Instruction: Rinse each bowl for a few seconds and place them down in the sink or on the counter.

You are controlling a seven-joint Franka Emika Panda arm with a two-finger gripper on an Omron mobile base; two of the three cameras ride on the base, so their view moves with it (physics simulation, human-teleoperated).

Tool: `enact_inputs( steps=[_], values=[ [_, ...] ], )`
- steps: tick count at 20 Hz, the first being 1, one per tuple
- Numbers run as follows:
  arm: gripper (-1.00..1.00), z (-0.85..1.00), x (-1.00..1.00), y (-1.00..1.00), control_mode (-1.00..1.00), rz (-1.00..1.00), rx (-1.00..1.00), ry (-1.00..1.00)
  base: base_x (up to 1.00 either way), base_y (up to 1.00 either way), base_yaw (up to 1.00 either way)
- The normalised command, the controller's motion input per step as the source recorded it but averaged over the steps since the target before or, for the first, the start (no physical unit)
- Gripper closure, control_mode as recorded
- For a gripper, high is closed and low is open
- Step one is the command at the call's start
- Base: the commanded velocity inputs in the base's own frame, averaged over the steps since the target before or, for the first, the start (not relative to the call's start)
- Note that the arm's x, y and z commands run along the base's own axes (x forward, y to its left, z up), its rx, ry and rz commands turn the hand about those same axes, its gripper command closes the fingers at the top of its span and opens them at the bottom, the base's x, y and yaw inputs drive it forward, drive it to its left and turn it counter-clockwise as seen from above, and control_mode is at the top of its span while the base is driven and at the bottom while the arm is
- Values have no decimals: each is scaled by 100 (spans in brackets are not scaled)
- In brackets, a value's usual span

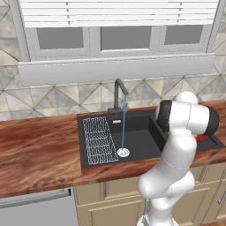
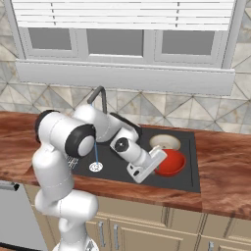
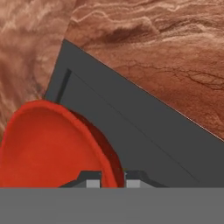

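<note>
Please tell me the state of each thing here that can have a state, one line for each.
Faucet: running, water falling to the drain.
Red bowl: in the sink, rim pinched between the fingers.
Cream bowl: free, resting in the sink behind the red one.
Gripper: shut on the red bowl's rim.
Blinds: lowered partway over the window.

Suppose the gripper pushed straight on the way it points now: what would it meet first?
The gripper is shut on the red bowl rim; beyond it the line probably meets the flat drainboard beside the basin, though depth is unclear.
</note>
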Motion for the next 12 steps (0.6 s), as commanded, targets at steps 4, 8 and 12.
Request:
enact_inputs(
  steps=[4,8,12],
  values=[
    [-100,-4,12,1,-100,-2,0,9,0,0,0],
    [-100,16,0,-4,-100,0,0,2,0,0,0],
    [-100,38,0,-11,-100,0,0,0,0,0,0]
  ],
)
